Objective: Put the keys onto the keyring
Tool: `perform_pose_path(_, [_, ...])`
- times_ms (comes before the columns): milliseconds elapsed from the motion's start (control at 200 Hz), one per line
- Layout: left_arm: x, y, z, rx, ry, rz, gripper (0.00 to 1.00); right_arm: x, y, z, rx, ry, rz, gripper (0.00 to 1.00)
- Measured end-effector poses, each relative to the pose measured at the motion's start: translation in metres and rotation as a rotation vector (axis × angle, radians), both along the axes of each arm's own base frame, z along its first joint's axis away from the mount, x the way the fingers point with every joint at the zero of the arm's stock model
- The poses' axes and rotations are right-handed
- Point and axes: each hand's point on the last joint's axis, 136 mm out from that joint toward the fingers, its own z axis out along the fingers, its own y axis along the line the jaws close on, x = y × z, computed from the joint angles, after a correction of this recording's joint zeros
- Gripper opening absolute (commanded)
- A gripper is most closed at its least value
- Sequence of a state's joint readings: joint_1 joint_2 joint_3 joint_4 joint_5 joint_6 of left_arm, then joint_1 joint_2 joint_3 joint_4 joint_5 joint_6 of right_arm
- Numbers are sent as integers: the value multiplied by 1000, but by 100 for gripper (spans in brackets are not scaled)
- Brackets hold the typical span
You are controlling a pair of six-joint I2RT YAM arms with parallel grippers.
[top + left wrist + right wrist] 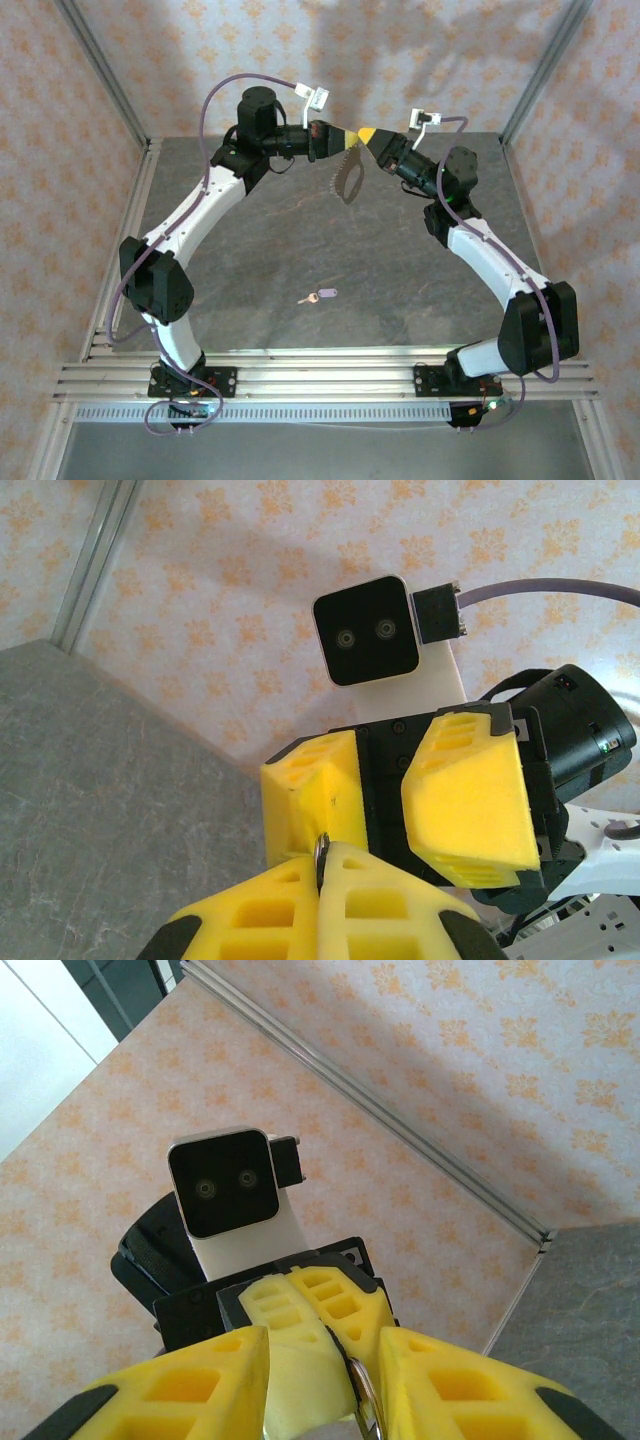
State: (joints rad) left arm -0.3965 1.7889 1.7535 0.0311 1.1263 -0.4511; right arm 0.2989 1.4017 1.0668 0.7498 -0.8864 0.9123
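Up at 12 o'clock over the grey worktop, the two arms meet tip to tip in front of the patterned back wall. The left tool is closed tight, its yellow fingers pressed together with a thin metal loop of the keyring pinched between their tips. The rest of the ring hangs freely below the meeting point, toward 6 o'clock, clear of the worktop, with its fringe of small dull pieces along one side. The right tool faces the left one head-on with its jaws apart, one yellow finger on either side of the left tool's closed tips. In the right wrist view the wire of the ring lies just beside the inner face of the finger at 3 o'clock; whether it touches cannot be told. The key — brassy, with a round head, beside a pale lilac tag — lies flat on the worktop toward its front edge, well apart from both tools and roughly at 6 o'clock from the hanging ring, with nothing touching it.
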Motion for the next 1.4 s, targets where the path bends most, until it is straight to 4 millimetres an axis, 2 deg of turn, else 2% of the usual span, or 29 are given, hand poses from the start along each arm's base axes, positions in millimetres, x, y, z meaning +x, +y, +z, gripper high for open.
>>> perform_pose_path(305, [2, 0, 5, -16, -3, 9, 0, 0, 1, -4, 1, 3, -3, 33])
perform_pose_path(465, [2, 0, 9, -28, -8, 10, 0, 0, 0, -7, 1, 5, -3, 21])
perform_pose_path(646, [3, 1, 10, -32, -4, 18, 0, -1, 0, -7, 3, -4, -6, 0])
perform_pose_path(806, [4, 1, 10, -33, 2, 23, 0, 0, -1, -7, 3, -6, -12, 0])
perform_pose_path(896, [7, 1, 10, -38, 12, 42, 24, 2, -2, -7, 8, -3, -25, 0])
perform_pose_path(961, [14, 3, 7, -46, 36, 82, 32, 4, -3, -6, 13, -1, -40, 0])
perform_pose_path(1166, [37, 23, -13, -72, 141, 288, 35, 14, -10, -13, 29, 35, -107, 0])
perform_pose_path(1401, [49, 38, -19, -169, 226, 430, 37, 19, -10, -11, 54, 48, -150, 0])
